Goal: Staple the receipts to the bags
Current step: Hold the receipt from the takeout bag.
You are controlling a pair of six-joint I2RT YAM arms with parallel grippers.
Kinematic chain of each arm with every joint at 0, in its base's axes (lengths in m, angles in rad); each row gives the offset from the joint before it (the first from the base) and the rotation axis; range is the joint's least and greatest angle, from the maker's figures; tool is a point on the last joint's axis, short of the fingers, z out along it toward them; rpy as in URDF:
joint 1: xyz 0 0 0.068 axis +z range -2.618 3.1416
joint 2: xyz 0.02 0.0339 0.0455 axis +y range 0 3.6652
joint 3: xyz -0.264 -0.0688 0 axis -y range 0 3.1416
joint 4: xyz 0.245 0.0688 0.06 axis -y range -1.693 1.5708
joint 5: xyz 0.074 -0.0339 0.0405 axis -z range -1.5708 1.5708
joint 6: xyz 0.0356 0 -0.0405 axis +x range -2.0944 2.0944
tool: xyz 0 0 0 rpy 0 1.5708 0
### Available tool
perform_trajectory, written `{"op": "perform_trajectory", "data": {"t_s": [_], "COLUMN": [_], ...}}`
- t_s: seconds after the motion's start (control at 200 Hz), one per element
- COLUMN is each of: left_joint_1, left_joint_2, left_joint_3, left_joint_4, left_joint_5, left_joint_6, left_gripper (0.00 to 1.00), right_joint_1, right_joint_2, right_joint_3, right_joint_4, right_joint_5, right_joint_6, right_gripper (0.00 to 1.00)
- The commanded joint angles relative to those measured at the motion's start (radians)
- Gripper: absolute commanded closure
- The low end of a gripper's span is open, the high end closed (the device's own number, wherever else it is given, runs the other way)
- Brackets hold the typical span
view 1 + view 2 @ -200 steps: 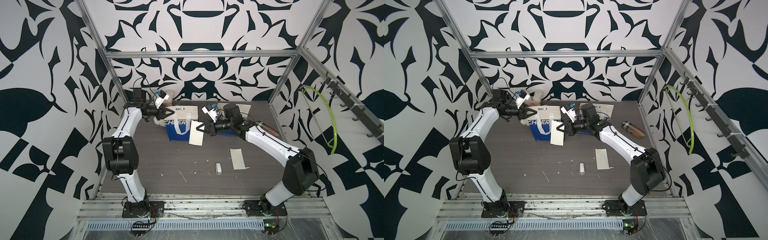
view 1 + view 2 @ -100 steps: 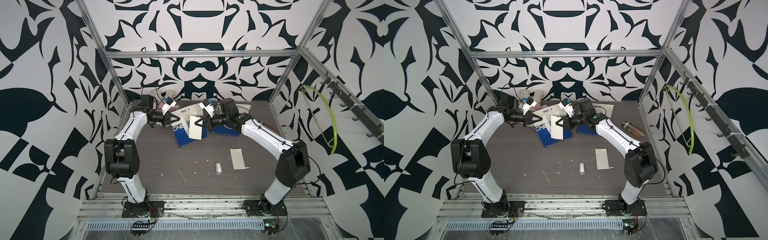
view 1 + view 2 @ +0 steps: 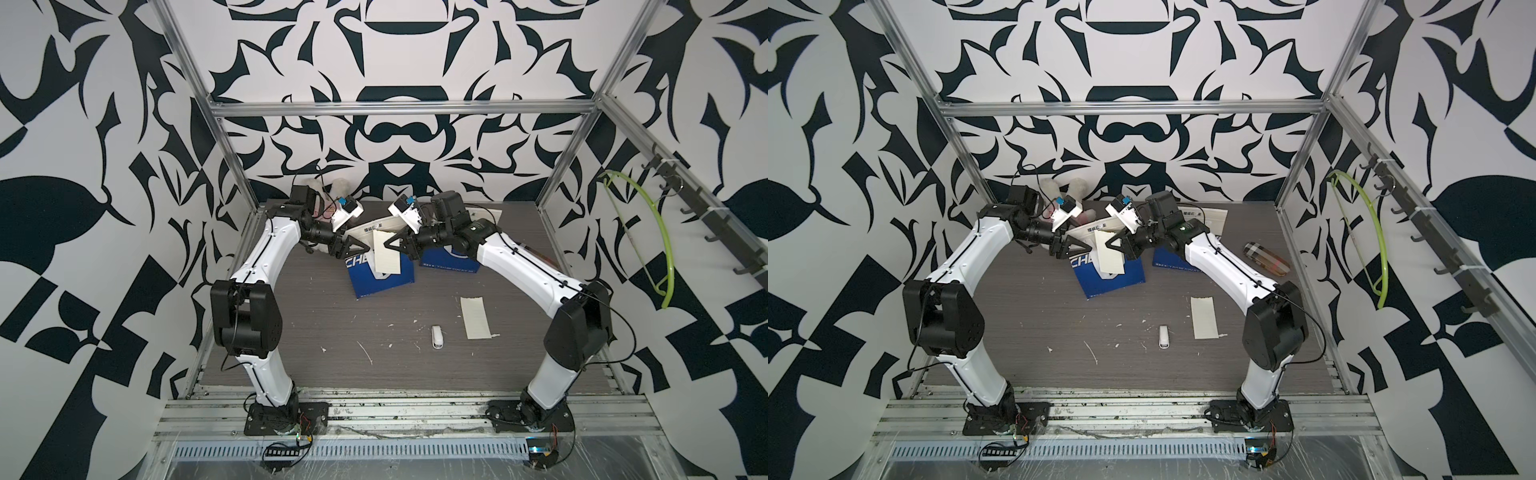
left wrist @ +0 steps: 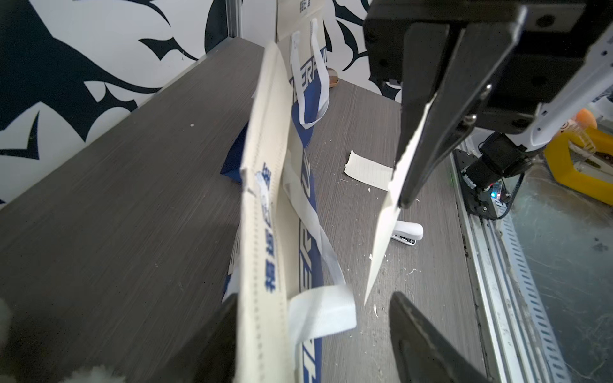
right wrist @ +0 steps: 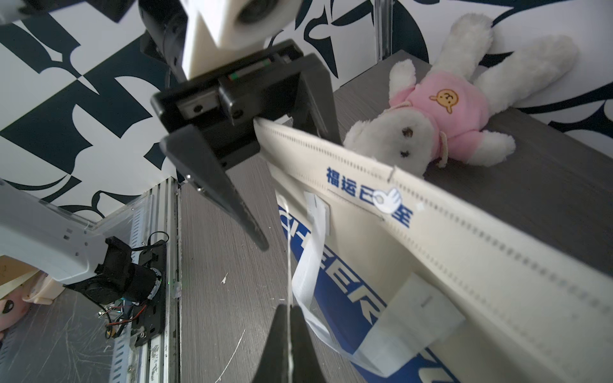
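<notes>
- Sitting toward the back of the grey table (image 3: 316, 324), the nearer bag (image 3: 382, 278) was skewed, with its cream rim lifted up. The second bag (image 3: 449, 266) was just beside it, partly hidden by the right arm.
- left gripper (image 4: 313, 296) had its jaws spread wide. The nearer bag's rim ran between them and leaned on one finger, so nothing was clamped.
- right gripper (image 5: 288, 308) was pinched tight on a receipt (image 3: 386, 257), which hung in front of the nearer bag's face. Couldn't tell if paper and bag touched.
- plush bunny (image 5: 431, 126) in a pink shirt lay behind that bag.
- other receipt (image 3: 476, 318) lay flat out front, well apart from both bags.
- white stapler (image 3: 436, 336) lay just beside that loose slip.
</notes>
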Motion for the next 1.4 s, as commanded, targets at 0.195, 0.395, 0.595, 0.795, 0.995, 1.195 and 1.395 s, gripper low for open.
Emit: {"op": "perform_trajectory", "data": {"t_s": [0.195,0.395,0.595,0.795,0.995,1.195,1.395], "left_joint_1": [0.020,0.038,0.045,0.045,0.045,0.045,0.045], "left_joint_2": [-0.061,-0.102,-0.119,-0.092,-0.077,-0.074,-0.067], "left_joint_3": [-0.075,-0.130,-0.153,-0.133,-0.113,-0.114,-0.105], "left_joint_4": [0.013,0.066,0.106,0.119,0.104,0.102,0.103], "left_joint_5": [-0.004,-0.006,0.000,0.013,0.019,0.017,0.019], "left_joint_6": [0.017,-0.023,-0.048,-0.075,-0.074,-0.103,-0.105], "left_gripper": [0.22,0.01,0.00,0.09,0.27,0.52,0.64], "right_joint_1": [0.018,0.063,0.082,0.092,0.091,0.092,0.091], "right_joint_2": [0.065,0.117,0.129,0.162,0.218,0.238,0.224], "right_joint_3": [0.197,0.244,0.230,0.273,0.375,0.391,0.379], "right_joint_4": [-0.104,-0.147,-0.085,-0.058,-0.114,-0.125,-0.142], "right_joint_5": [-0.014,-0.024,-0.022,-0.005,-0.007,0.000,0.029], "right_joint_6": [-0.063,-0.105,-0.076,-0.053,-0.055,-0.049,-0.067], "right_gripper": [1.00,1.00,1.00,1.00,1.00,1.00,1.00]}}
